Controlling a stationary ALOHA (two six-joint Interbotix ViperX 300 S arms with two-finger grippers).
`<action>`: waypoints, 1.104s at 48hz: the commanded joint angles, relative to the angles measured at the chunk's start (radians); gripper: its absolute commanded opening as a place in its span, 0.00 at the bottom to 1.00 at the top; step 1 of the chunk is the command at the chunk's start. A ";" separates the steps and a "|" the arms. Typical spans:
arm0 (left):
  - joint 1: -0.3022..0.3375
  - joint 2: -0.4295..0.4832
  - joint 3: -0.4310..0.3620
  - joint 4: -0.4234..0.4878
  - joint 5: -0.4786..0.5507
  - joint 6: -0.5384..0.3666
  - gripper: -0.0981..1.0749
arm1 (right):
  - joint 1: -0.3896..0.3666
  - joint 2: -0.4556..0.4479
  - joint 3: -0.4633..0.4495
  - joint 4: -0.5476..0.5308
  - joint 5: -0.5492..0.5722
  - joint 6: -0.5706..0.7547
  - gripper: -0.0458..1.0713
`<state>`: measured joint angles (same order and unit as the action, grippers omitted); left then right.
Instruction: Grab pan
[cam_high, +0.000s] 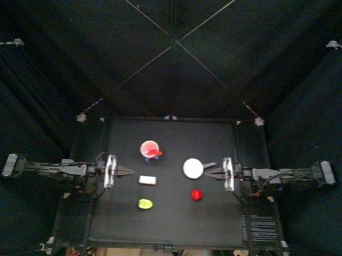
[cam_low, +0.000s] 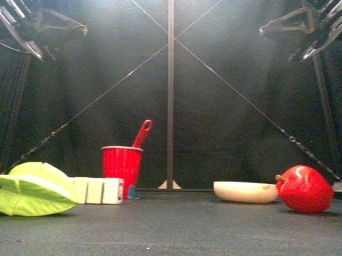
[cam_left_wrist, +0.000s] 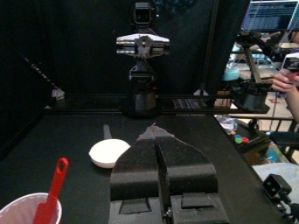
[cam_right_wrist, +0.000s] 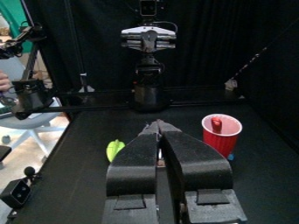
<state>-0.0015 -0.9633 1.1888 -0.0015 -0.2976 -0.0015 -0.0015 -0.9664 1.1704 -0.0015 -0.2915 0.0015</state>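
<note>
The small white, round, shallow pan (cam_high: 195, 167) lies on the matte black surface (cam_high: 174, 215), right of centre, just beside the right hand (cam_high: 227, 174). A glossy red apple-shaped fruit (cam_low: 305, 189) sits close to it. The red plastic cup (cam_low: 122, 166) holds a red spoon (cam_low: 140, 133); beside it sit a white rectangular block (cam_low: 96, 190) and a yellow-green leafy item (cam_low: 34, 190). Both wrist views show black jaws pressed together, on the left hand (cam_left_wrist: 156, 133) and the right alike. Both wrist views catch a person's hand (cam_left_wrist: 286, 82) beyond the curtains.
</note>
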 joint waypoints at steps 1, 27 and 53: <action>0.005 0.015 -0.009 0.000 -0.040 0.006 0.02 | -0.018 0.026 0.003 -0.005 -0.003 0.003 0.03; -0.008 0.018 0.018 0.003 -0.089 0.005 0.07 | -0.261 0.249 0.028 0.069 0.097 0.041 0.06; -0.008 0.018 0.049 0.000 -0.153 0.002 0.07 | -0.453 0.417 -0.080 0.117 0.382 0.040 0.10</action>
<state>-0.0077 -0.9511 1.2441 0.0000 -0.4203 0.0015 -0.4449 -0.5645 1.1443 0.1150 0.0337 0.0430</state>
